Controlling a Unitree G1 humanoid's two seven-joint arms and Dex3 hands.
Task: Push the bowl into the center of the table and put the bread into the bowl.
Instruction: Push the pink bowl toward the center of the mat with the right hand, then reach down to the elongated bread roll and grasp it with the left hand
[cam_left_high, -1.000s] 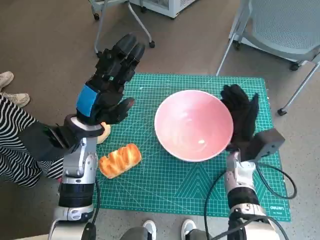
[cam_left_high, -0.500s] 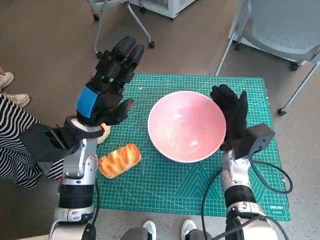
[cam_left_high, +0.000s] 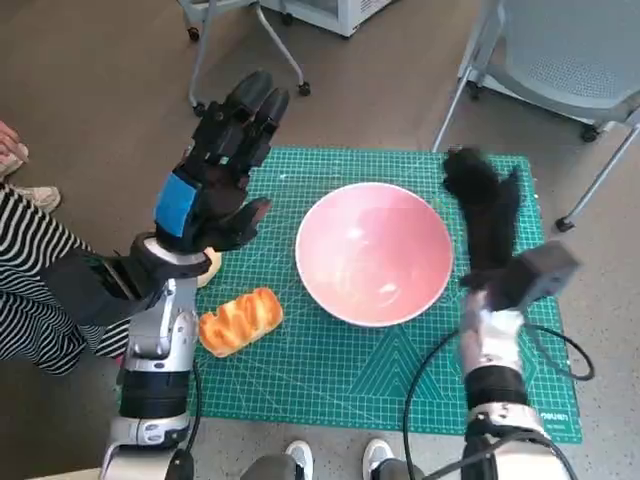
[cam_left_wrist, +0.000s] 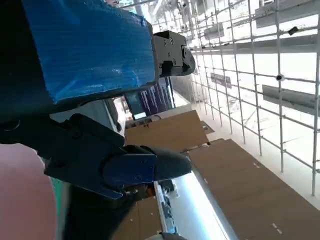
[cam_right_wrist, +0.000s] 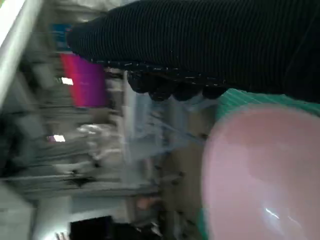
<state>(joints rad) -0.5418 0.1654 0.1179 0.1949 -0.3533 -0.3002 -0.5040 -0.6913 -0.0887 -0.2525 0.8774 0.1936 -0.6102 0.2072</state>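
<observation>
A large pink bowl (cam_left_high: 372, 252) sits near the middle of the green cutting mat (cam_left_high: 340, 370); the right wrist view shows its pink rim (cam_right_wrist: 260, 175) blurred. A golden bread loaf (cam_left_high: 239, 320) lies on the mat's left side, apart from the bowl. My left hand (cam_left_high: 218, 170) is raised above the mat's left edge, fingers spread, holding nothing. My right hand (cam_left_high: 485, 205) in its black glove hovers just right of the bowl, fingers extended, and does not touch the rim.
A small pale round object (cam_left_high: 207, 266) lies by the mat's left edge, partly under my left forearm. Chair legs (cam_left_high: 250, 50) and a grey chair (cam_left_high: 570, 60) stand beyond the table. A person in striped clothing (cam_left_high: 30, 290) sits at the left.
The bowl slid left toward the mat's middle, pushed by my right hand. That hand has since pulled back to the right, away from the rim. The left hand and bread stayed put.
</observation>
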